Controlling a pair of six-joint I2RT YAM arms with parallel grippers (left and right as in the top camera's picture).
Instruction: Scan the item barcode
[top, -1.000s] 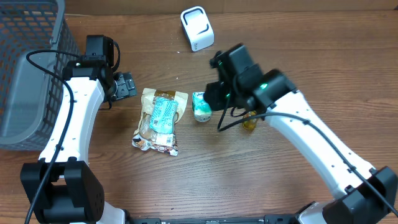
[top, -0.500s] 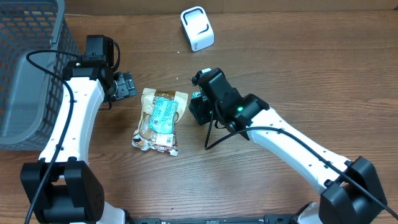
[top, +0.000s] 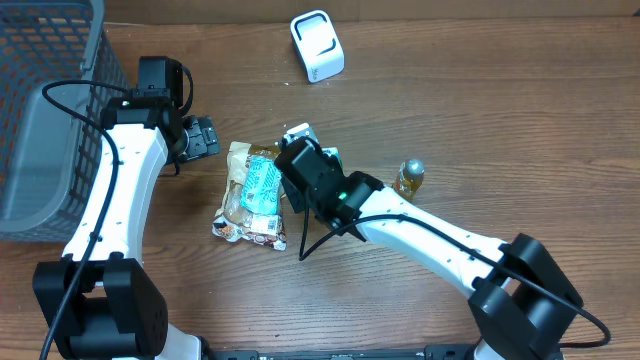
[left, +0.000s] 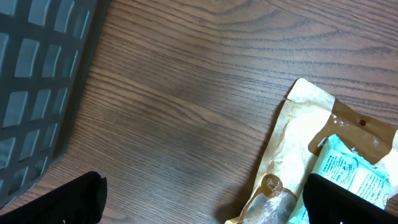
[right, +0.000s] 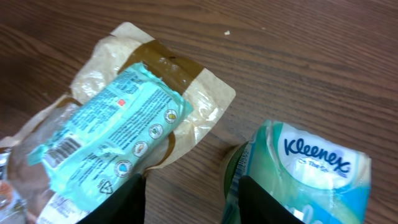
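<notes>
Tan crinkled pouch (top: 255, 190), teal label and barcode (right: 62, 149) face-up, lies flat on table (top: 480, 100) beside Kleenex pack (right: 311, 168); right gripper (right: 191, 186) half-spread over it, empty; left gripper (top: 212, 138) wide, empty.

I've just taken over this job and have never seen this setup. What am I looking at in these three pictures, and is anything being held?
You see two robot arms at a wooden table. One picture looks down from above. The other two come from a camera on each wrist. The left arm is beside a grey basket, with its jaws wide open and empty. The right arm hovers over a snack bag and a Kleenex pack, with its jaws partly open and nothing between them. A small bottle and a white box, probably the scanner, are also on the table.
</notes>
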